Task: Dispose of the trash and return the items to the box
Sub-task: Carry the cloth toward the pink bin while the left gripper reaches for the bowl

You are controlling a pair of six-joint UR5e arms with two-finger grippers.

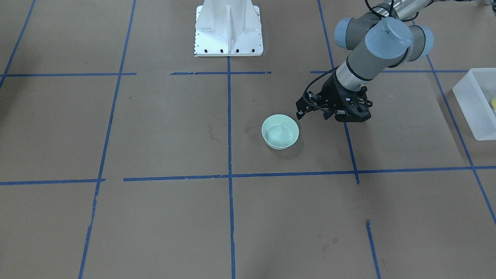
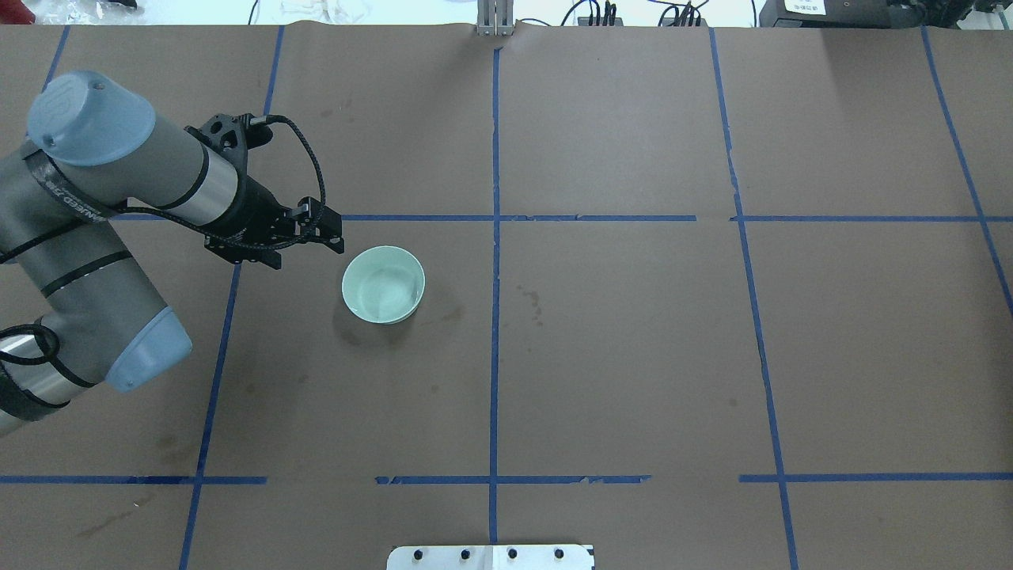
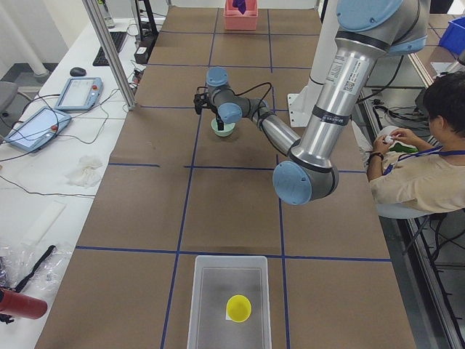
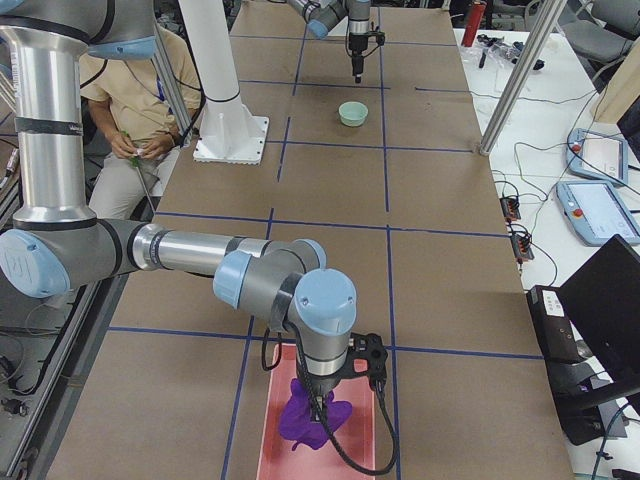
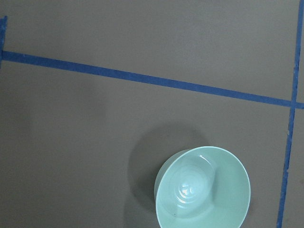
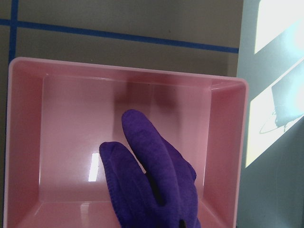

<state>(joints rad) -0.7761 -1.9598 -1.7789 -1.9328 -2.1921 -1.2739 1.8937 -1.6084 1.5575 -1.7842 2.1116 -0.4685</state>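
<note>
The pale mint-green bowl [image 1: 279,131] stands upright and empty on the brown table; it also shows in the overhead view [image 2: 383,284] and in the left wrist view [image 5: 202,189]. My left gripper [image 2: 328,229] hangs just beside the bowl, apart from it, and looks open and empty; it also shows in the front view [image 1: 300,109]. The yellow cup [image 3: 238,308] stands inside the frosted white box [image 3: 229,258] at the table's left end. My right gripper [image 4: 322,392] hangs over a pink tray [image 6: 128,69] and holds a purple cloth [image 6: 152,180].
The white robot base [image 1: 228,35] stands at the table's middle edge. A seated person [image 3: 414,167] is beside the base. An aluminium post [image 4: 520,70] stands at the far table edge. Blue tape lines cross the brown table.
</note>
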